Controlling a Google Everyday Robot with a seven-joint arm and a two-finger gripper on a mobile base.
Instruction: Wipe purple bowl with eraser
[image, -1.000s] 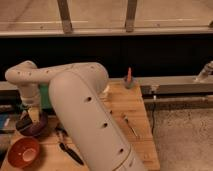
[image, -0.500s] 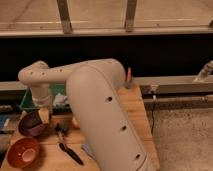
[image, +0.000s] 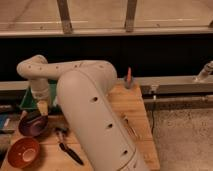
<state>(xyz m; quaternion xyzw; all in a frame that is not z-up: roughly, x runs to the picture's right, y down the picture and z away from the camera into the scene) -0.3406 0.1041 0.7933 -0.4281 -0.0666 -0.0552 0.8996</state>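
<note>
The purple bowl (image: 31, 127) sits at the left of the wooden table (image: 132, 107). My gripper (image: 42, 108) hangs from the cream arm (image: 90, 115) just over the bowl's far right rim. A small dark flat block, apparently the eraser (image: 31, 119), lies across the inside of the bowl just below and left of the gripper. I cannot tell whether the gripper holds it. The big arm covers the middle of the table.
An orange-brown bowl (image: 22, 152) stands in front of the purple one. A black-handled brush (image: 68, 150) lies to its right. A green tray (image: 27, 97) sits behind the gripper. A small orange-red object (image: 128, 76) stands at the table's back edge. A blue-grey pad (image: 5, 122) is at far left.
The gripper has moved right, over the purple bowl's rim. The arm's bulk has swung toward the centre and fills more of the view.
</note>
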